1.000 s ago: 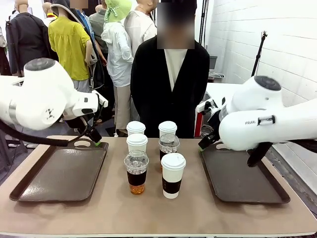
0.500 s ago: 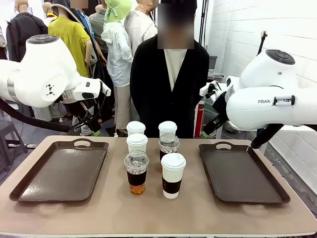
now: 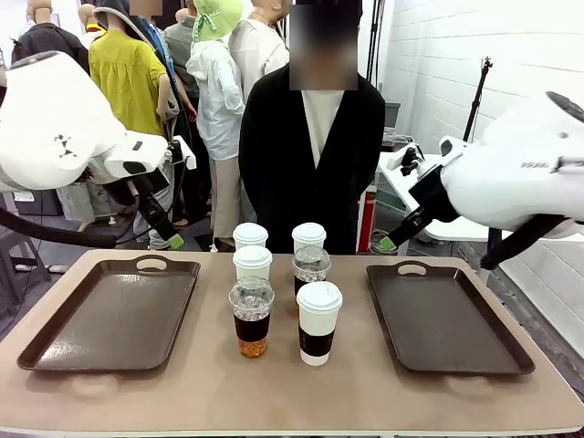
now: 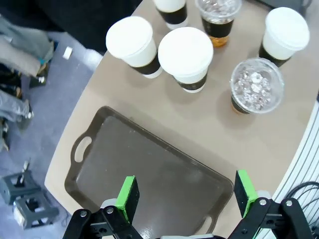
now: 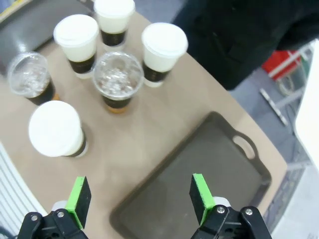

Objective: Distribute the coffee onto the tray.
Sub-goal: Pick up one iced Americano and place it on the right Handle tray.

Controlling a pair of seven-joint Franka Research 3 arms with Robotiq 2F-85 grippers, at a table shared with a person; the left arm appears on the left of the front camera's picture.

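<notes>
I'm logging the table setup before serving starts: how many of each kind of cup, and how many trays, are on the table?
white lidded paper cups with brown sleeves: 4
clear dome-lidded cups of iced drink: 2
brown trays: 2
Total: 8 things, 6 of them cups

On the tan surface (image 3: 192, 388), one dark brown tray (image 4: 149, 169) lies directly beyond the left arm's fingers (image 4: 127, 198). A second such tray (image 5: 199, 149) lies beyond the right arm's fingers (image 5: 202, 196). Farther out past both pairs of fingers, between the trays, four white-lidded paper cups (image 4: 185, 50) and two clear dome-lidded cups (image 4: 256, 84) of dark drink stand upright, clustered close together on the surface.
</notes>
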